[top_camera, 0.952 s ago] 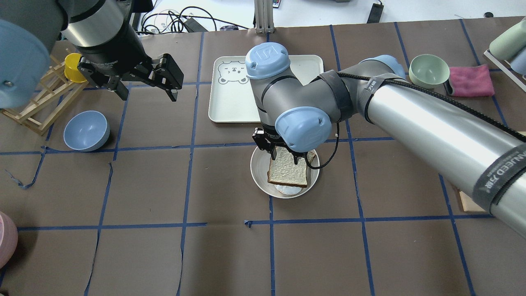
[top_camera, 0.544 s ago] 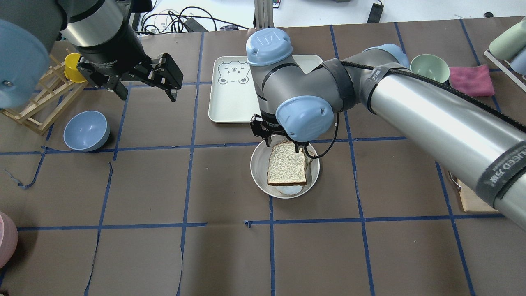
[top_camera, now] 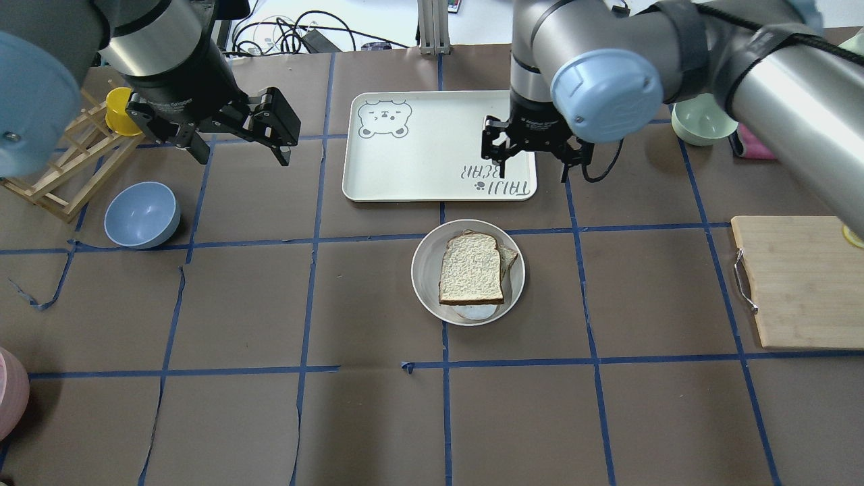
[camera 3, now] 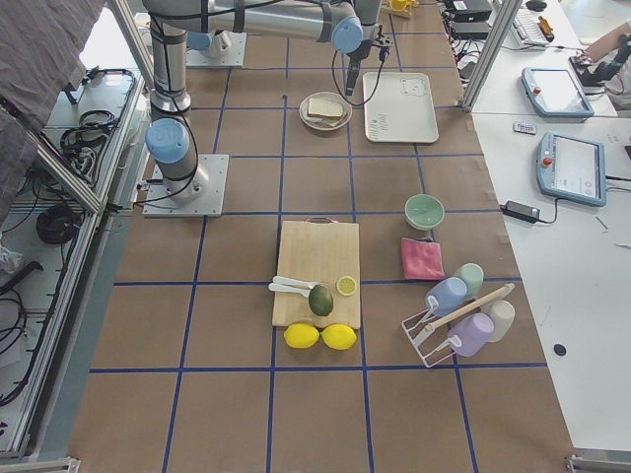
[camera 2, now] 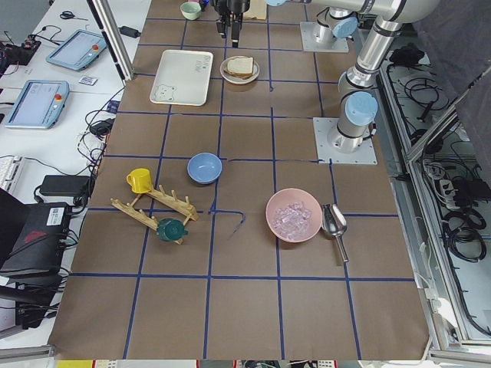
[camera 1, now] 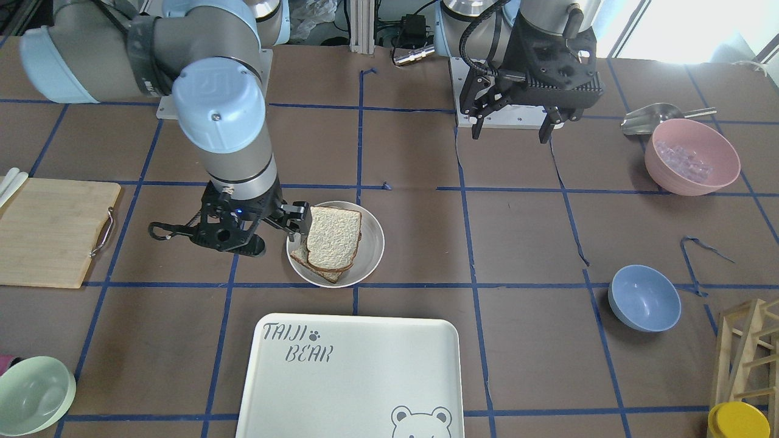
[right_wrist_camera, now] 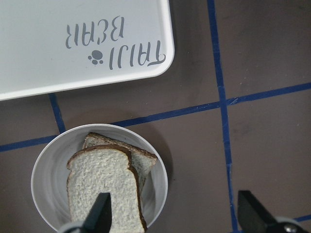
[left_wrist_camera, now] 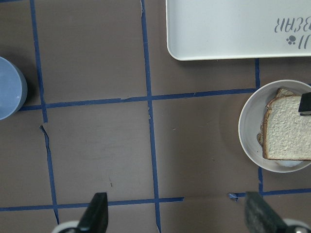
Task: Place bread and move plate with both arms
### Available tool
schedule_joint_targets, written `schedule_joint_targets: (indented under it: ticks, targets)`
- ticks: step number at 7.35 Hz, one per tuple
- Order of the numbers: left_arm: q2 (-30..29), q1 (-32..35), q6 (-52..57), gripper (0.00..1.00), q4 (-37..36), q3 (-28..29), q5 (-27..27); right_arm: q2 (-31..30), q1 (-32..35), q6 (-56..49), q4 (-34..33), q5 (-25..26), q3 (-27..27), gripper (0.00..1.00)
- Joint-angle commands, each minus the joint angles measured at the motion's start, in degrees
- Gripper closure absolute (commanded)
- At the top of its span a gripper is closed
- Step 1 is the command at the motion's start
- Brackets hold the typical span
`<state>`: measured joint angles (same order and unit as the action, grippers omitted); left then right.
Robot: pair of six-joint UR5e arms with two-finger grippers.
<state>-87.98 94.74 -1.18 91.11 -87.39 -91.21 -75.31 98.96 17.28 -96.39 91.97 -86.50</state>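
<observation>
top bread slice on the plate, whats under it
Under the bread a browner slice pokes out on one side, and something pale and rounded shows at its edge, both on the plate. Most of each is covered, so the pale thing can't be identified.

The bread point(camera 1: 331, 234) lies atop a second slice point(camera 1: 307, 260) (slightly tanner) on the plate point(camera 1: 372, 243); the right end effector point(camera 1: 249, 234), jaws apart, holds nothing.
</observation>
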Motion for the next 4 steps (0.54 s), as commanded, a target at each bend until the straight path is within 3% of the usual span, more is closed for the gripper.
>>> schedule_joint_targets:
  ticks: [1,2,4]
  targets:
    - [0.0,0.0,-0.1,0.0,0.0,-0.1,0.1,-6.8,-5.2,-14.0,5.2,0.1,0.4,0.08]
    - [0.0,0.0,-0.1,0.0,0.0,-0.1,0.0,-9.1,-6.2,-19.4,6.6,0.1,0.3,0.0]
    - [0.0,0.0,0.0,0.0,-0.1,-0.1,0.2,-14.1,-6.1,-20.8,6.7,0.0,0.0,0.0]
